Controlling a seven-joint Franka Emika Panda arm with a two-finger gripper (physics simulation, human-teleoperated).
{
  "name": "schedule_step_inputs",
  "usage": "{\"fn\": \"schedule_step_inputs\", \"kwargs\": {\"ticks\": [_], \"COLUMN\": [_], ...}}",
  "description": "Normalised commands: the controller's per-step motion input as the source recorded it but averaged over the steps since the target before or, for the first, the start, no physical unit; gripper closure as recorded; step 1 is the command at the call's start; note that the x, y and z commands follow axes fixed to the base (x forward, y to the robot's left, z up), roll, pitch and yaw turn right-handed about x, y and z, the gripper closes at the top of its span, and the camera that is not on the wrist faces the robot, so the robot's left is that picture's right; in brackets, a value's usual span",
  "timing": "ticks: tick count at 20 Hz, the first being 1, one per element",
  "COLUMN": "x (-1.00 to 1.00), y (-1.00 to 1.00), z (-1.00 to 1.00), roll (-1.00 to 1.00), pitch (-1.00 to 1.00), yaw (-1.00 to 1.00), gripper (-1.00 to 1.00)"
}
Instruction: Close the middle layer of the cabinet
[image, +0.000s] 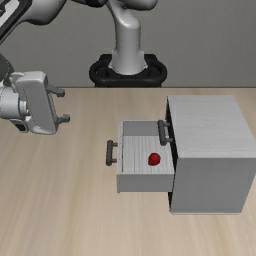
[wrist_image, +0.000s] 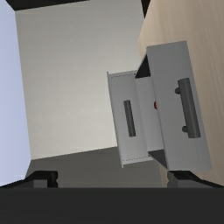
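Note:
A grey cabinet (image: 210, 150) stands on the wooden table at the exterior view's right. One of its drawers (image: 135, 178) is pulled far out toward the exterior view's left, with a dark bar handle (image: 111, 151) on its front. Inside it lies a small red object (image: 155, 159). The layer above is pushed in, and its handle (image: 167, 129) sits against the cabinet face. My gripper (image: 63, 105) hovers well to the left of the drawer, open and holding nothing, fingers pointing toward the cabinet. In the wrist view the open drawer (wrist_image: 131, 122), its handle (wrist_image: 129, 118) and the red object (wrist_image: 157, 106) lie ahead of my gripper (wrist_image: 110, 184).
The robot's base (image: 128, 68) stands behind the cabinet's left side. Bare tabletop (image: 50, 190) stretches between my gripper and the drawer front. In the wrist view, the table edge and pale and grey walls (wrist_image: 70, 79) lie beyond the drawer.

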Motion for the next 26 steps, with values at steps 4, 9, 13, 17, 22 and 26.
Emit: {"fn": "schedule_step_inputs", "kwargs": {"ticks": [4,9,13,17,22,26], "x": [0.0,0.0,0.0,0.0,0.0,0.0], "y": [0.0,0.0,0.0,0.0,0.0,0.0], "z": [0.0,0.0,0.0,0.0,0.0,0.0], "roll": [0.0,0.0,0.0,0.0,0.0,0.0], "pitch": [0.45,0.45,0.51,0.45,0.45,0.45], "yaw": [0.0,0.0,0.0,0.0,0.0,0.0], "gripper": [-1.0,-1.0,-1.0,-1.0,-1.0,-1.0]}}
